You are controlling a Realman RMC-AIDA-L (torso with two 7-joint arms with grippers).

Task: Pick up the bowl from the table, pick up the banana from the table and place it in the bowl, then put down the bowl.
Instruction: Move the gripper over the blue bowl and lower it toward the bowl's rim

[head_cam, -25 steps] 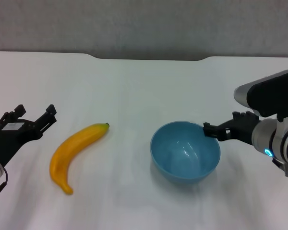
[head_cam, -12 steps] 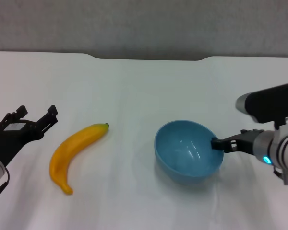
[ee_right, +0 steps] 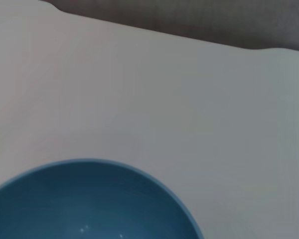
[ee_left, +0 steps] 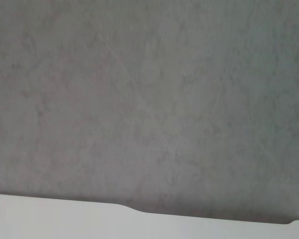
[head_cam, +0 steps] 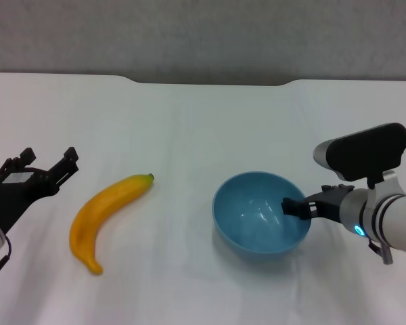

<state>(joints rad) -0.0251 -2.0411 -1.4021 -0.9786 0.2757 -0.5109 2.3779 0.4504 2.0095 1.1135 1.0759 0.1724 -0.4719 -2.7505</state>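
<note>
The place looked like a laboratory or test room for robots. A large plain white flat tabletop (head_cam: 210, 122) with a shallow dark notch (head_cam: 213, 82) on its far edge stood before a bare mottled grey wall (head_cam: 203, 34). No home or kitchen furniture was in view.

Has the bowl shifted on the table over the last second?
Yes. The bowl, with the right gripper at its rim, slid right, away from the unmoved banana, then came back left to about where it started.
</note>
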